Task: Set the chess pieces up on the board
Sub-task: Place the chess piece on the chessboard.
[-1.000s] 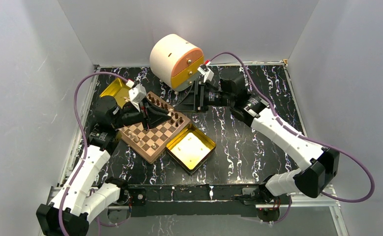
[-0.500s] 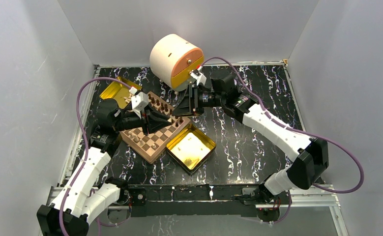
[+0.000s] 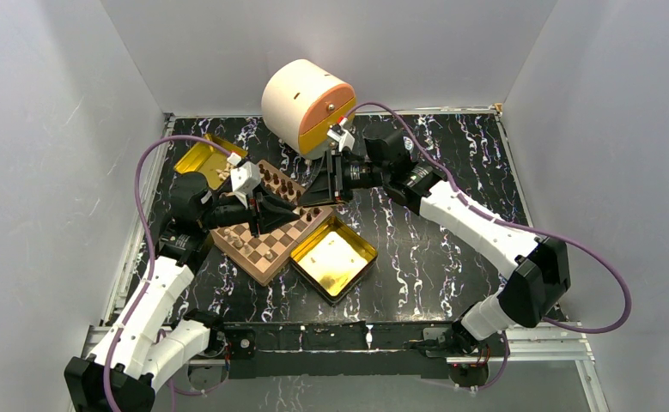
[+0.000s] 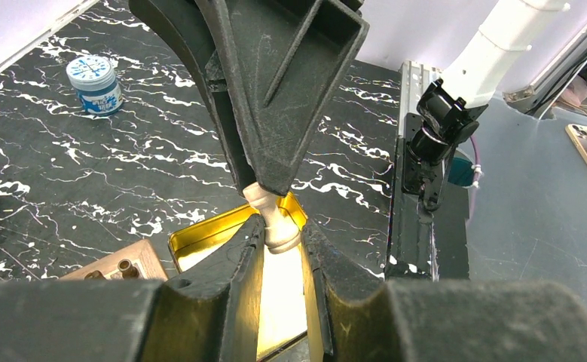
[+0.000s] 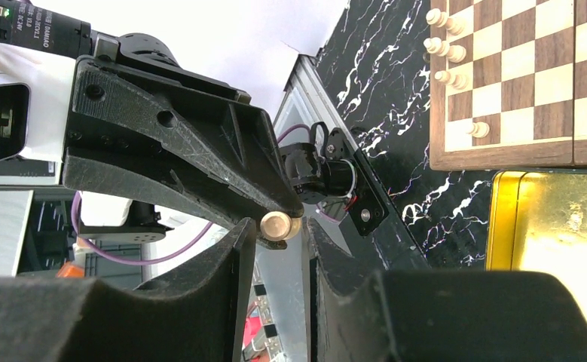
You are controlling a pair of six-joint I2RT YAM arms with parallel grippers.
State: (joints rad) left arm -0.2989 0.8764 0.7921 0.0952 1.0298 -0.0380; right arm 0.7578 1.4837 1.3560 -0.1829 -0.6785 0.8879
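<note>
The board lies left of centre, with dark chess pieces along its far side and light ones nearer. My left gripper and right gripper meet tip to tip above the board's right corner. In the left wrist view my left gripper is shut on the base of a light tan piece, and the right gripper's tip covers its head. In the right wrist view my right gripper has its fingers close against both sides of that piece. Light pieces also stand on the board.
An open gold tin lies right of the board and also shows in the left wrist view and the right wrist view. A second gold tin sits at the far left. A cream and orange round box stands at the back. A small blue-lidded jar stands on the table.
My right arm has moved only slightly, and its gripper has partly closed beside the left gripper. The left gripper has barely moved and holds the piece in place.
</note>
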